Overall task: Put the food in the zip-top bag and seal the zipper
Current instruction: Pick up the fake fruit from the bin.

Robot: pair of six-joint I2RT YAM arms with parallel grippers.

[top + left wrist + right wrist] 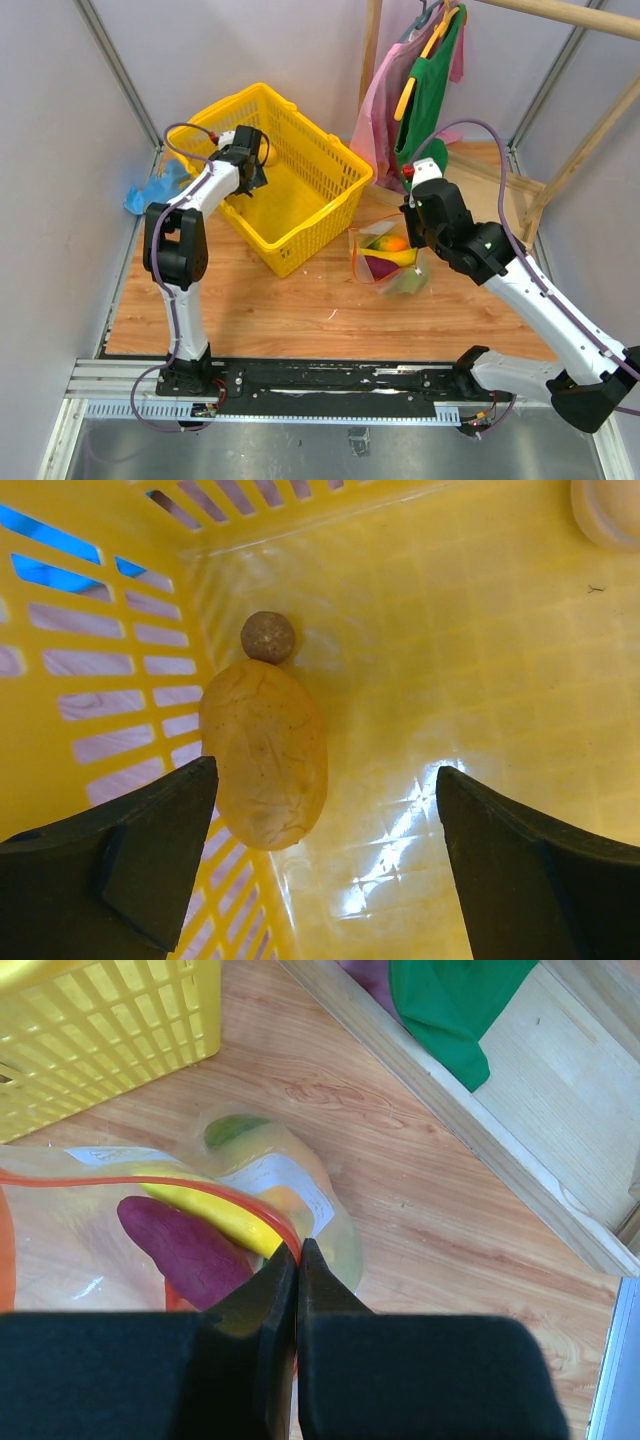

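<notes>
the right gripper (298, 1258) has its two flat black fingers pressed tight together, pinching the zipper (150, 1182), a thin red-orange strip, where it curves along the rim of the zip-top bag (325, 1215). the bag is clear, crinkly plastic with a white label panel, and it rests on the wood-grain table (420, 1210) just beside the yellow basket (300, 215). through the film show a smooth purple piece (180, 1245) shaped like an eggplant, a glossy yellow piece (210, 1210) lying against it, and a blurred green piece (232, 1128) farther in. beyond the bag runs a pale wooden rail (470, 1130) with a green cloth (450, 1000) hanging past it. the left gripper (325, 770) is spread wide, its blunt black fingers (150, 850) far apart above the basket's gridded plastic floor. between and just ahead of them lies a tan potato-shaped lump (263, 750) with a faintly veined skin, close to the slotted side wall, and a small brown ball (267, 637) touches its far end.
</notes>
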